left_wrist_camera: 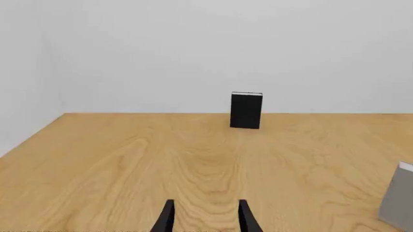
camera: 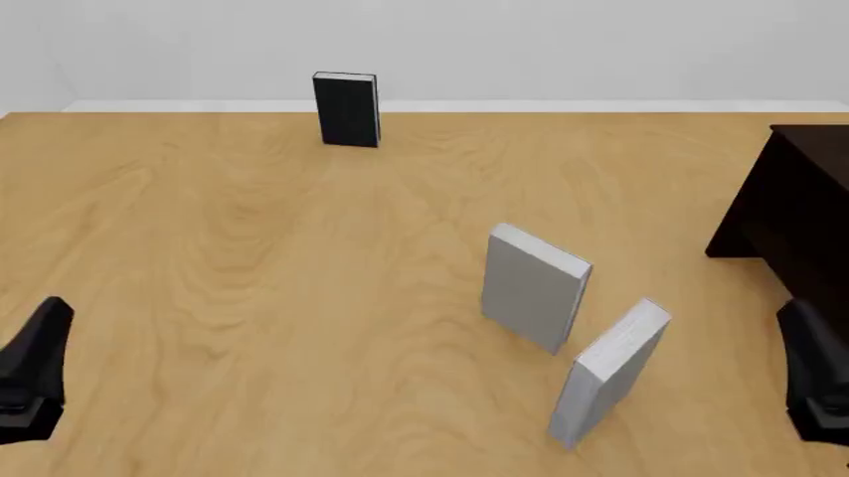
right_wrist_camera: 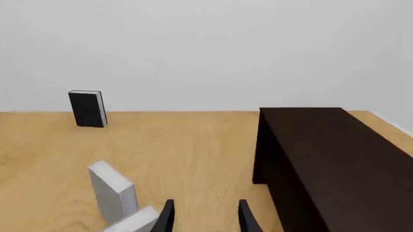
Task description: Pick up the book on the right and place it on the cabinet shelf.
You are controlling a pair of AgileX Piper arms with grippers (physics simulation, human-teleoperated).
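I see right gripper (right_wrist_camera: pixel 203 217) spread, empty | left gripper (left_wrist_camera: pixel 203 217) likewise | book (camera: pixel 610 373) upright, perhaps tilted | cabinet (camera: pixel 796 224) far right.

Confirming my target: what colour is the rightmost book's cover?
Light grey book, white pages; front view shows it best.

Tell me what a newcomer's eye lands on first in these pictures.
Two upright light-grey books stand close together right of the table's middle: the book to be moved, nearer the arms, and its twin just behind. A small black book stands alone at the far edge, and the dark cabinet looms at the right.
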